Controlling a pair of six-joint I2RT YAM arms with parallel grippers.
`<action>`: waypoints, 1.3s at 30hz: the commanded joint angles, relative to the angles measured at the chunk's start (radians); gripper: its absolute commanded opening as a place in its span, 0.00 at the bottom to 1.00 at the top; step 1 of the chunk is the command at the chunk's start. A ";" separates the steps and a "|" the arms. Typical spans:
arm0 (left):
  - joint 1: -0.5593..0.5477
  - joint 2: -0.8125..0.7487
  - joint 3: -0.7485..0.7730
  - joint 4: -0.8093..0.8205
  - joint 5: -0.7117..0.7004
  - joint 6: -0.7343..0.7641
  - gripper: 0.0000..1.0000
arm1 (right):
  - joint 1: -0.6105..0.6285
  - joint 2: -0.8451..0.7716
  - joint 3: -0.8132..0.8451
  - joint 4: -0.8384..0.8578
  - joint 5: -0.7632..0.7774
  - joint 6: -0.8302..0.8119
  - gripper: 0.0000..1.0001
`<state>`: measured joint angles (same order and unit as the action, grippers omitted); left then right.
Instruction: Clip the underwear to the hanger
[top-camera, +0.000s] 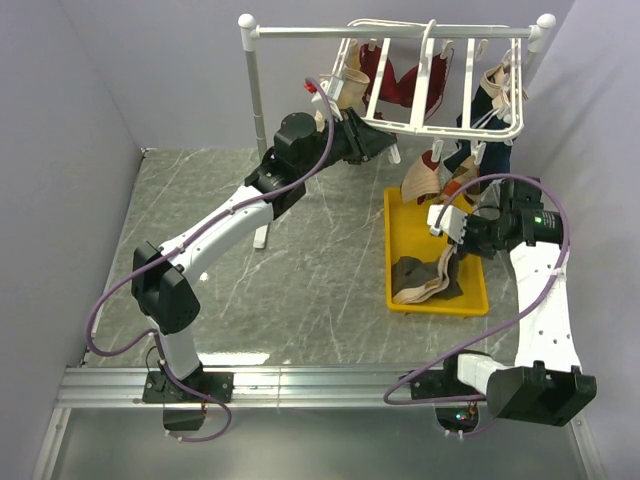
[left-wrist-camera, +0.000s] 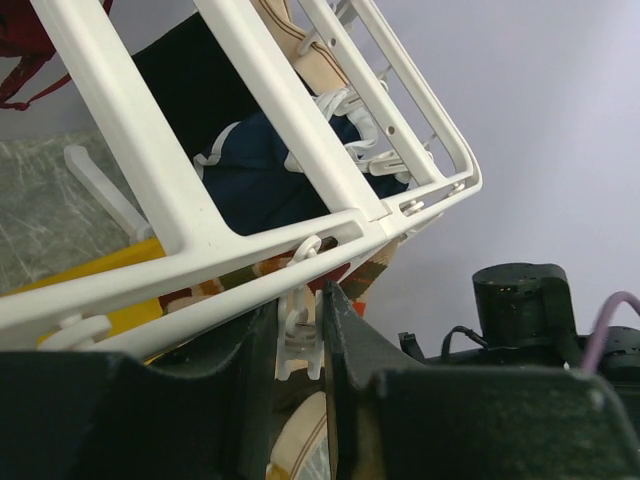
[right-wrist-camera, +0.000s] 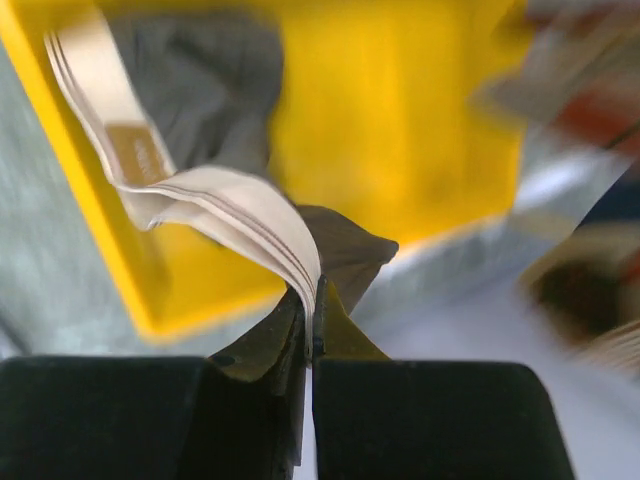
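clamps left gripper (top-camera: 385, 150) on a small white dangling clip (left-wrist-camera: 300, 345) of the white plastic slatted hanger (top-camera: 450, 133), likely to spread it open; pinches right gripper (right-wrist-camera: 312, 300) shut on the beige band (right-wrist-camera: 240, 215) of the dark grey-brown fabric underwear (top-camera: 425, 280) (mostly draped in the yellow plastic tray (top-camera: 395, 250)), ready to feed into that clip.

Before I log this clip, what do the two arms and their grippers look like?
The left arm and right arm are alike: white tapered links between chunky black joint housings, on black bases. A purple cable loops loosely along each. The right arm shows a small green light. The left gripper and right gripper have flat black fingers.
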<state>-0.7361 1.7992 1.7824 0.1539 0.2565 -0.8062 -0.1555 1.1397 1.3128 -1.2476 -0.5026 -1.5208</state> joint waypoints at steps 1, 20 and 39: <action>-0.011 0.015 -0.005 0.001 0.078 -0.005 0.00 | 0.010 0.023 -0.020 -0.059 0.338 -0.001 0.00; -0.009 0.020 -0.021 0.021 0.093 -0.016 0.00 | 0.079 0.316 -0.209 -0.197 0.391 0.023 0.00; -0.002 0.015 -0.040 0.035 0.102 0.006 0.00 | 0.086 0.043 -0.216 -0.200 -0.109 -0.064 0.00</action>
<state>-0.7265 1.8111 1.7538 0.2016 0.2714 -0.8062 -0.0761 1.2831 1.1110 -1.3266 -0.4496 -1.5616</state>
